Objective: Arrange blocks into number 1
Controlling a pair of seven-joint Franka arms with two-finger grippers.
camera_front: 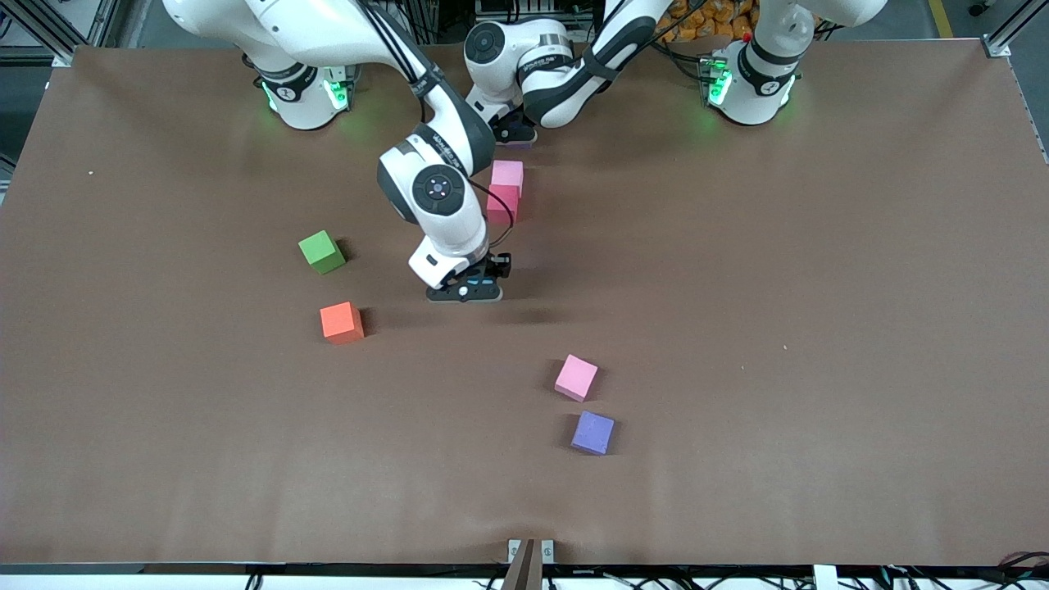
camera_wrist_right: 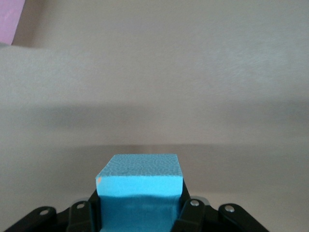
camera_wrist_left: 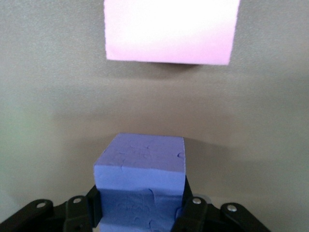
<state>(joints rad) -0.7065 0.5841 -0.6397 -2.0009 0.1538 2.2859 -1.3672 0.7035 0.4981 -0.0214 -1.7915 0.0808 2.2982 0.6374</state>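
Blocks [camera_wrist_right: 139, 181] gripped, both pincers [camera_front: 467, 291] lowered

The right gripper [camera_front: 469, 288] sits low over mid-table, clamped on a light blue block [camera_wrist_right: 140, 186]. At its 9 o'clock the green block [camera_front: 321, 251] and at 8 o'clock the orange block [camera_front: 341, 321] stand near, with a passable gap between them. At 12 o'clock the red block [camera_front: 502, 204] touches a pink block [camera_front: 507, 174]. The left gripper [camera_front: 514, 131] crowds these, gripping a purple block [camera_wrist_left: 140, 181], seemingly just apart from the pink one. At 4 o'clock another pink block [camera_front: 576, 377] and another purple block [camera_front: 592, 432] stand close together. Toward the left arm's end, the table [camera_front: 819, 287] lies open.
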